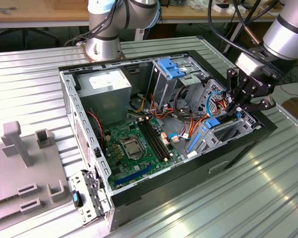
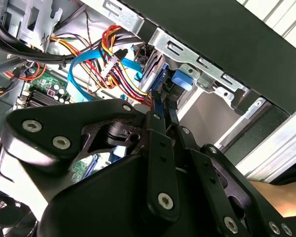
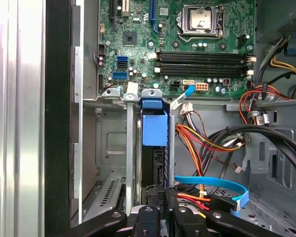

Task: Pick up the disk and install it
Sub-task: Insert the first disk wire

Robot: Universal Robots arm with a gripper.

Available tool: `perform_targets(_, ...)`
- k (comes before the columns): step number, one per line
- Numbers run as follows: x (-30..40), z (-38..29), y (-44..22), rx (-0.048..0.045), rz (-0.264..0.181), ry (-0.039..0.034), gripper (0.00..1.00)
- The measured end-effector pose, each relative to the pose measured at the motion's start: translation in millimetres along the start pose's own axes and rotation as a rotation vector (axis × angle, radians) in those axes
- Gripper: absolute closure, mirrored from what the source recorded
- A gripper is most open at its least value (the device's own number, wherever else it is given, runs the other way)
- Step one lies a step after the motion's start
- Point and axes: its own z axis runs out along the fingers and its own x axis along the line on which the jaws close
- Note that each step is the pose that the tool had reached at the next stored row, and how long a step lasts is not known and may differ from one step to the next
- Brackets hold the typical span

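At the exterior view's left a grey tray (image 1: 20, 163) is lying beside the open computer case (image 1: 72, 104), whose green board (image 1: 134, 148) is facing up. Toward the right the gripper (image 1: 233, 112) is clamping the disk (image 3: 154, 131), a dark slab in a blue frame, standing on edge in a metal bay (image 3: 108, 148)

I note an open computer case (image 1: 164, 186) on a ribbed metal table (image 1: 248, 198). Inside it are a green motherboard (image 1: 139, 146) and a grey power-supply box (image 1: 107, 89).
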Motion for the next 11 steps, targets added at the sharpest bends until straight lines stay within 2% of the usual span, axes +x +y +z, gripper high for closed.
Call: perform_targets(11, 0.1, 2.5, 0.1, -0.0001, 0.000, 0.0001, 0.83)
